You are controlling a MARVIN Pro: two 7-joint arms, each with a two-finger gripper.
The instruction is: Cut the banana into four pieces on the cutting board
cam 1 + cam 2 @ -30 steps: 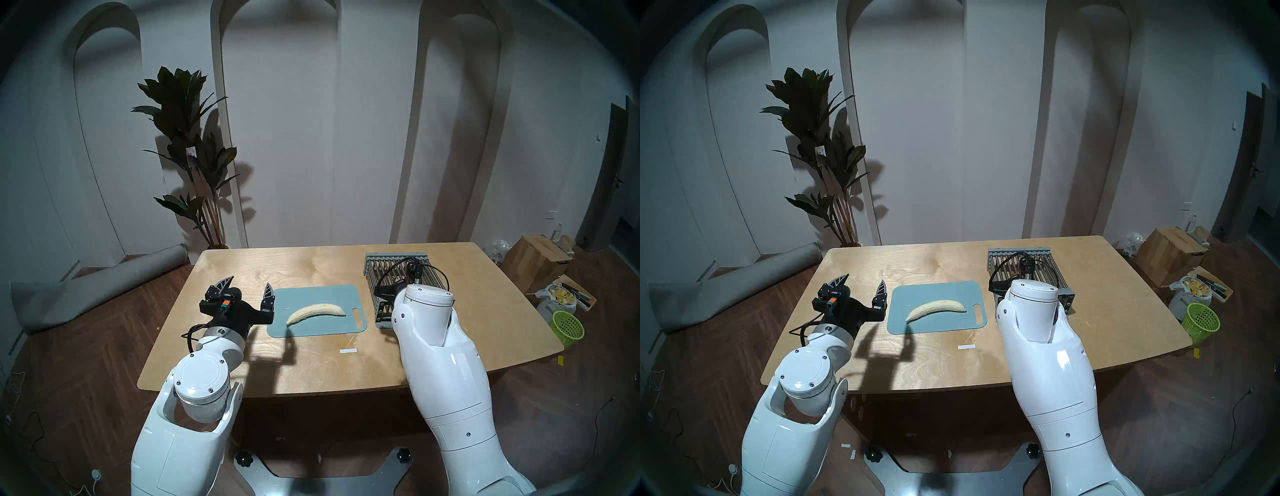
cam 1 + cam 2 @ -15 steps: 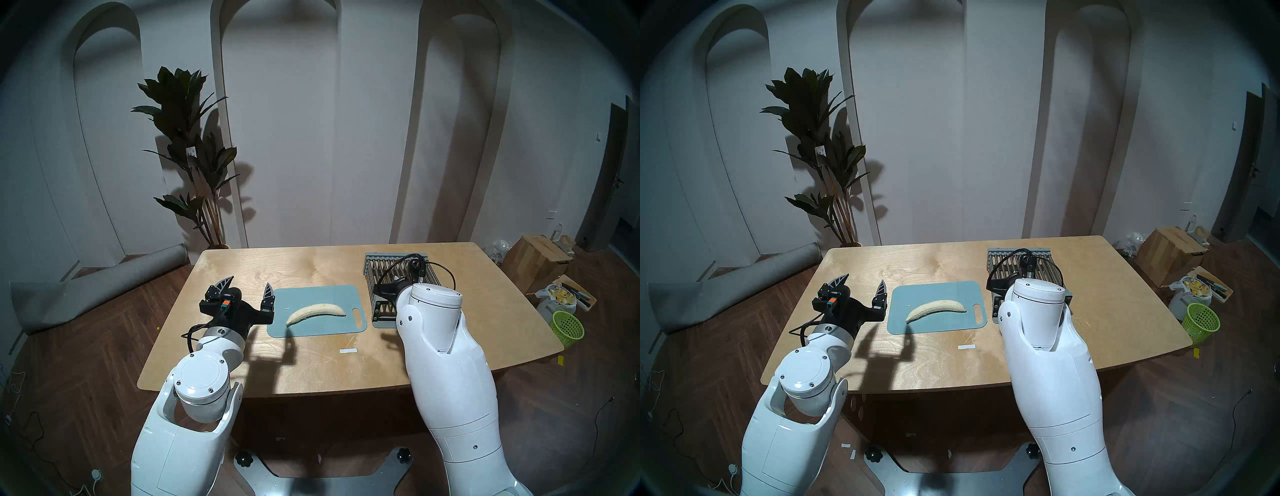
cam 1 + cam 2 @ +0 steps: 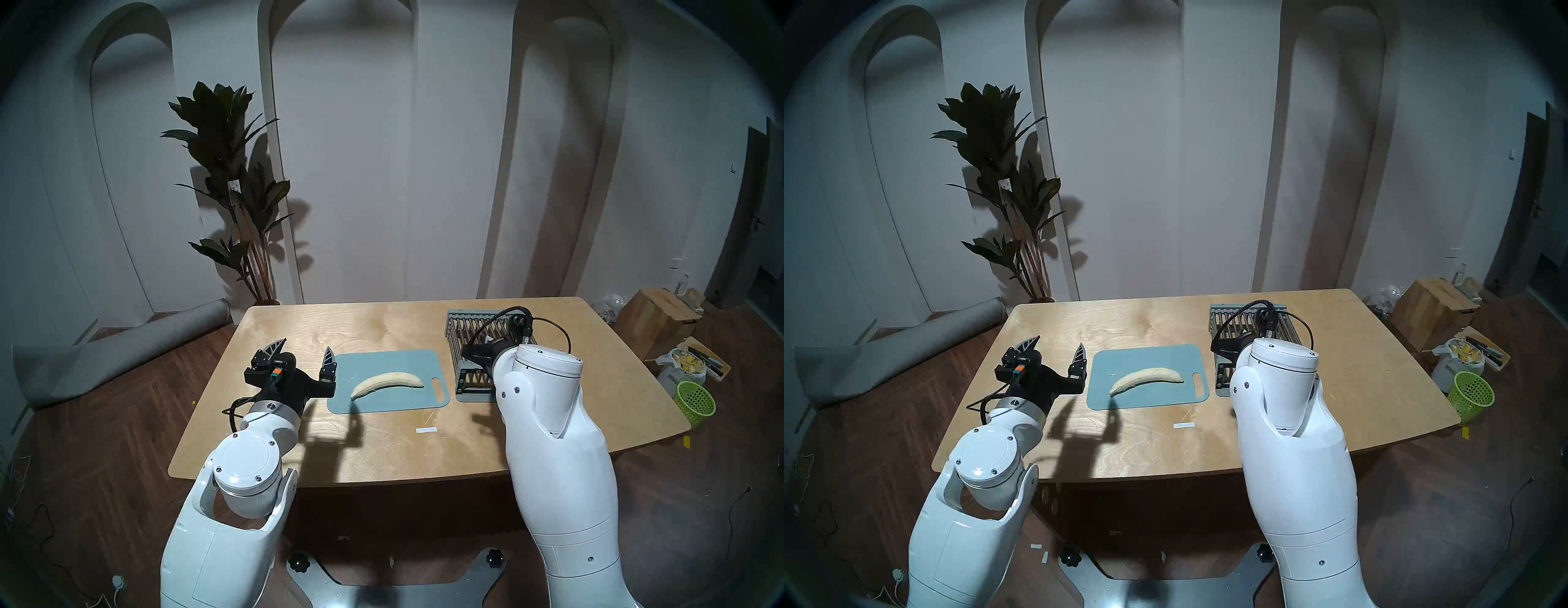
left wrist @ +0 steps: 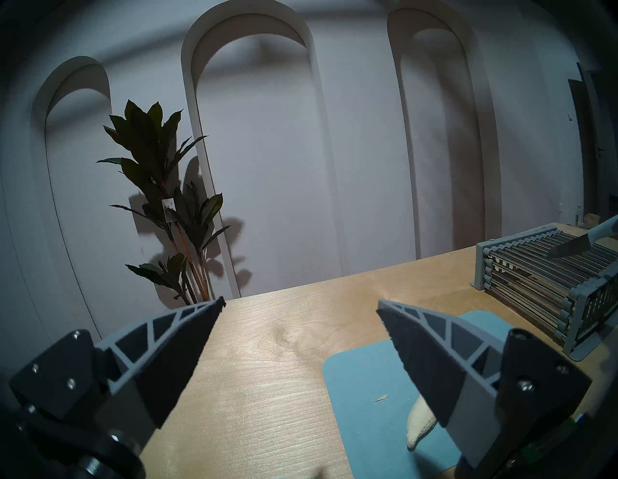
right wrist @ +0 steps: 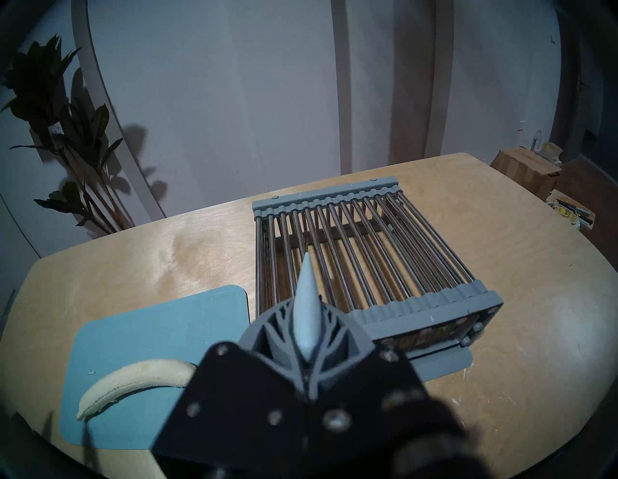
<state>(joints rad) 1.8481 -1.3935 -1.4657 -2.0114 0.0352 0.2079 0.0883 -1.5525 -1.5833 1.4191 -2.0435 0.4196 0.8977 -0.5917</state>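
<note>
the right hand [image 5: 306, 338] is clamped on a knife [image 5: 306, 307], its blade above the rack [image 5: 368, 247] at 2 o'clock, ready to carry over. the banana [image 3: 387, 382] lies whole mid cutting board [image 3: 382, 361] on the worktop [image 3: 382, 450]. the left hand [image 3: 304, 356] waits spread wide at 9 o'clock, probably to steady it.

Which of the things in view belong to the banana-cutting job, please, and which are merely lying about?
Job: banana, cutting board, knife held in the right claw.
Lying about: wire rack, white strip, plant, green basket, cardboard box, rolled mat.
</note>
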